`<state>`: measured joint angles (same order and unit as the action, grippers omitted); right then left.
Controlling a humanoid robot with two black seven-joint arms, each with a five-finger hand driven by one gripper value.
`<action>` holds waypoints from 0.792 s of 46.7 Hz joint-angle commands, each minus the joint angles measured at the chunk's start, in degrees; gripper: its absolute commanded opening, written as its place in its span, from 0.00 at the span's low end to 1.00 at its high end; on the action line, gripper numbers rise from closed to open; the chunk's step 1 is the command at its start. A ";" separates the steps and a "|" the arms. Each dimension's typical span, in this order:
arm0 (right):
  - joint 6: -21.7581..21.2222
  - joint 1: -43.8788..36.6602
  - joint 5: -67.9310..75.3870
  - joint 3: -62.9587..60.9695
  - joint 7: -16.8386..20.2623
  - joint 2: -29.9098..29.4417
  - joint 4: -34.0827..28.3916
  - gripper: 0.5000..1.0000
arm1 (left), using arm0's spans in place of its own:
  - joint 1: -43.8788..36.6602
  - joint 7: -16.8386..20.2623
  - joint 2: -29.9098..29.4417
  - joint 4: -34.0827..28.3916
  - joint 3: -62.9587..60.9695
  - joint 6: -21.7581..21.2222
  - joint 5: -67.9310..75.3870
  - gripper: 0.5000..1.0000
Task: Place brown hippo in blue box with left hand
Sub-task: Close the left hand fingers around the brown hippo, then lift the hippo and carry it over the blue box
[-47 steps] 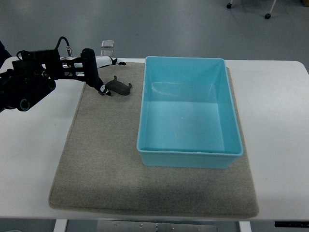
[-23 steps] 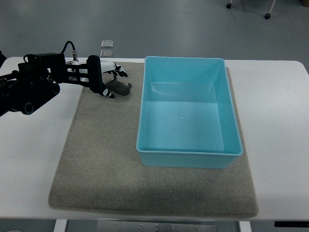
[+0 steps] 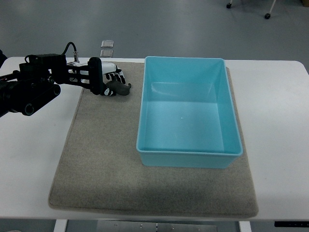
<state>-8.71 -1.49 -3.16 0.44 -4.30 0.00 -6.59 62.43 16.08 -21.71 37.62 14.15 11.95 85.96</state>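
Brown hippo (image 3: 120, 88), a small dark toy animal, lies on the far left part of a grey felt mat (image 3: 106, 164). It sits near the mat's back edge, just to the left of the blue box (image 3: 189, 154) but not touching it. Only part of the hippo shows, because the robot's left hand (image 3: 110, 82) is over it.

That left hand is black and white, and it comes in from the left side on a black arm (image 3: 34, 87) with a thin cable looped on top. The fingers (image 3: 117, 76) curl down around the hippo's left end and seem to be grasping it, though the grip is small and hard to see clearly. The hippo still looks to be resting on the mat.

The blue box is a big light-blue plastic tub with tall walls. It stands open in the middle of the mat, a bit to the right, and nothing is inside it.

The grey mat lies flat on a white bench (image 3: 280, 125), which shows on both sides of it. A small clear plastic thing (image 3: 107, 47) sits just past the bench's back edge, behind the hand. Beyond that is a grey-blue floor (image 3: 169, 24).
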 commanded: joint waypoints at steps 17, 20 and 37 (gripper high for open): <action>0.01 0.00 0.00 0.00 -0.01 0.00 0.00 0.87 | 1.20 0.00 -0.97 1.40 0.09 -0.08 -0.09 0.00; 0.01 0.00 0.00 0.00 0.08 0.00 0.00 0.87 | 1.46 0.00 -1.76 1.67 0.09 0.00 -0.09 0.00; 0.01 0.00 0.00 0.00 -0.01 0.00 0.00 0.87 | 3.48 0.00 -6.94 6.32 0.17 0.88 -0.09 0.00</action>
<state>-8.70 -1.50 -3.17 0.44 -4.29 0.00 -6.59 65.43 16.08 -27.82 42.61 14.35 12.68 85.86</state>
